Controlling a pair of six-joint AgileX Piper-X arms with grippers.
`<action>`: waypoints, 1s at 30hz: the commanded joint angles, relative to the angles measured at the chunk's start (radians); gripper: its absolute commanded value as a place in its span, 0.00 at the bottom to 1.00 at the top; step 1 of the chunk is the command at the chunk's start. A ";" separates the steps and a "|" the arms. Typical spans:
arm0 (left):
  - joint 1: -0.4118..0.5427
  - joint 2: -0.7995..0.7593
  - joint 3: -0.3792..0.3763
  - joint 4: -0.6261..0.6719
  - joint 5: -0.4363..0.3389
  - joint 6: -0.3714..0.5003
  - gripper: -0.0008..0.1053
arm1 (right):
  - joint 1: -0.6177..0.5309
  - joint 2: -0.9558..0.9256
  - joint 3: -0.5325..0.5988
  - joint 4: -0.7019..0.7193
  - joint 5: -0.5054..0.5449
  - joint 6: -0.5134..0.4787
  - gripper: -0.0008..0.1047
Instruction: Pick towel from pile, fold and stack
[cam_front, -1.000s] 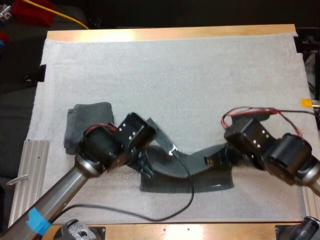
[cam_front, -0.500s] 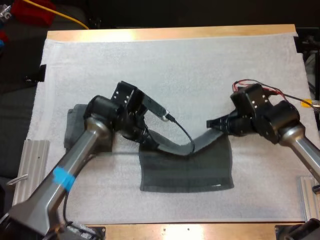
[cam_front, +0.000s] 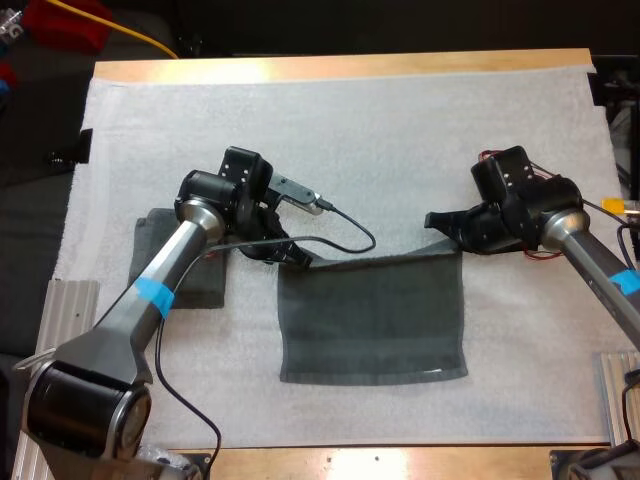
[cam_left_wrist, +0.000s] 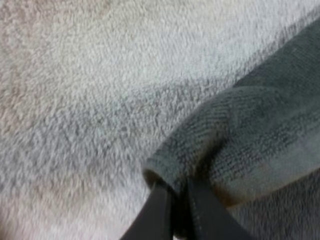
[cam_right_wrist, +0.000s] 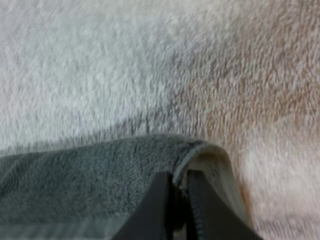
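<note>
Left jaws and right jaws each clamp a far corner of the dark towel (cam_front: 372, 318), its near part on the white mat (cam_front: 400, 130), its far edge held up; a folded towel (cam_front: 146, 250) lies just left.

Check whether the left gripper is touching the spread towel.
Touching. In the left wrist view the left gripper pinches the dark grey-green towel at its corner, pressing the fabric from both sides.

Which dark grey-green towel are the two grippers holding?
The spread-out dark grey-green towel: left gripper and right gripper pinch its far corners. The folded towel lies beside it, ungripped.
</note>
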 joint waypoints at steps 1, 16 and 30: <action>0.003 0.003 -0.005 -0.014 0.026 -0.009 0.01 | -0.011 0.004 -0.005 -0.013 -0.018 0.014 0.01; 0.004 0.031 -0.007 -0.111 0.040 -0.068 0.35 | -0.027 0.037 -0.005 -0.189 -0.072 0.155 0.36; 0.004 0.007 -0.033 -0.165 0.040 -0.144 0.64 | -0.027 0.026 -0.005 -0.277 -0.093 0.094 0.52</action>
